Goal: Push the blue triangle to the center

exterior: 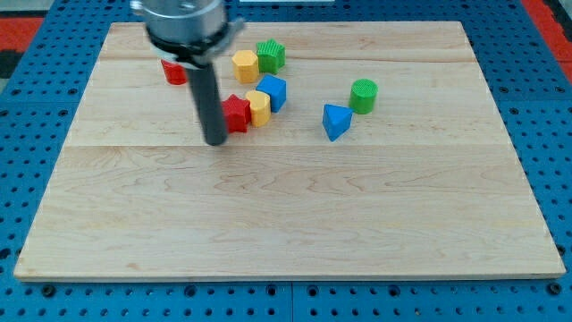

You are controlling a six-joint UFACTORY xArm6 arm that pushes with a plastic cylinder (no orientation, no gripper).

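The board [295, 224] is pale wood, smooth and matt, its grain running lengthwise. The blue triangle [336, 121] looks like smooth plastic. The rod's tip [215, 141] is dull, dark.

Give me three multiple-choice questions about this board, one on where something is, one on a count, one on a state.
1. Where is my tip relative to the blue triangle?
A. to the view's left
B. to the view's right
C. on top of it

2. How many green blocks are there?
A. one
B. two
C. three

3. Is my tip touching the blue triangle?
A. yes
B. no, well apart
C. hidden behind it

Answers:
1 A: my tip is beside the red block, left of the blue triangle.
2 B: the green block near the top and the green cylinder.
3 B: other blocks and bare board lie between them.
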